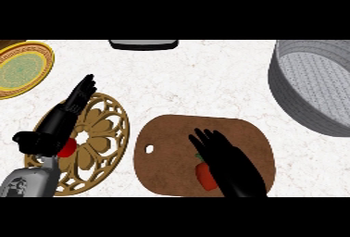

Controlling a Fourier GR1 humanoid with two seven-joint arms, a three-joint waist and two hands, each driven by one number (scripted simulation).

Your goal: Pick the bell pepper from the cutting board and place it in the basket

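One target: small red bell pepper [204, 176], lying on brown rounded wooden cutting board [171, 152] near its lower edge, mostly under black right hand [231, 163]. Hand released, fingers straight, laid over pepper, not closed round it. Probably light, hollow, waxy and slippery; best wrapped round mid-body, not pinched. Full shape hidden. Grey perforated round basket [290, 95] well apart at upper right, cut off by frame. Black left hand [56, 127] resting open over gold openwork trivet [104, 132], half hiding unclear red item [67, 149].
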